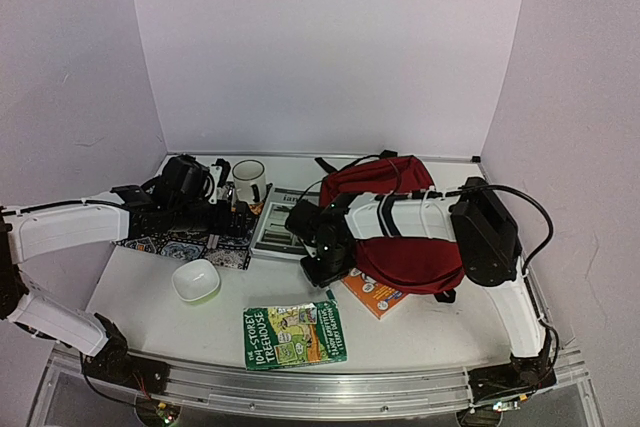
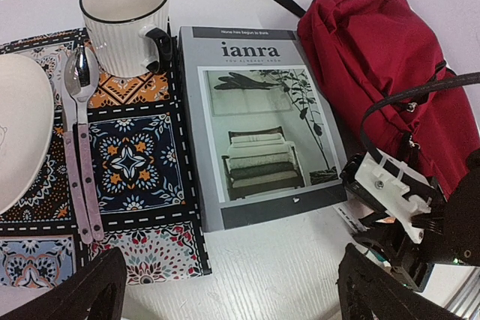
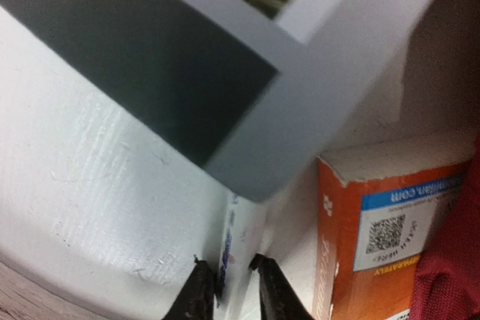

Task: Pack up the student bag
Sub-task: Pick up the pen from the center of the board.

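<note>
Fabric dark red, the student bag (image 1: 415, 262) lies slumped on the counter (image 1: 140, 287) beneath the right arm. At the bag's left edge, low beside an orange book (image 3: 337, 260), the right hand (image 3: 229, 286) has its fingers narrowed around a thin white edge (image 3: 227, 260); whether they pinch it I cannot tell. Left of the bag, by a grey magazine (image 2: 259, 133), the left hand (image 2: 225, 297) hovers spread wide.

The student bag (image 1: 400, 182) is dark red, the mug (image 2: 124, 20) white with black rim, the book (image 1: 293, 335) green.
</note>
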Robot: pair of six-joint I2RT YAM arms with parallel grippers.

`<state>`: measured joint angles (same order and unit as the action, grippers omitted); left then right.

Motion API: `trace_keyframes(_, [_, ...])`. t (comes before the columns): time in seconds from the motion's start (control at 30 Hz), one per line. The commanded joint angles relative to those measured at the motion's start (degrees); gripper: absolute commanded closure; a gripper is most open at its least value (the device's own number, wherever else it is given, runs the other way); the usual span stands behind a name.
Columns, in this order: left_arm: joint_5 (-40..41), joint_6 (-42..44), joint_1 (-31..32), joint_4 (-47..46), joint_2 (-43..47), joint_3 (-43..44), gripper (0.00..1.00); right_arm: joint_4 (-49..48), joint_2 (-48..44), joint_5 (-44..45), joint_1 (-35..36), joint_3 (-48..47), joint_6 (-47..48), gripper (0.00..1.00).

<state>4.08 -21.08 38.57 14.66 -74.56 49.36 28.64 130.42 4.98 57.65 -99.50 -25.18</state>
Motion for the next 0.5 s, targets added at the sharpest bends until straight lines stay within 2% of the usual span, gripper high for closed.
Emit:
trace_keyframes(0.0, [-0.78, -0.01, -0.33, -0.09, 1.72, 0.26, 0.01, 8.25, 5.36, 1.21, -0.24, -0.97, -0.13, 0.86])
trace_keyframes(0.17, [-1.21, 0.02, -0.26, -0.1, 2.72, -0.24, 0.0, 8.34, 4.09, 1.72, -0.48, -3.83, 1.04, 1.0])
trace_keyframes(0.47, [-3.2, -3.1, -0.34, -0.46, 1.75, 1.4, 0.01, 8.24, -5.99, 3.14, -0.44, -7.01, 2.47, 1.0])
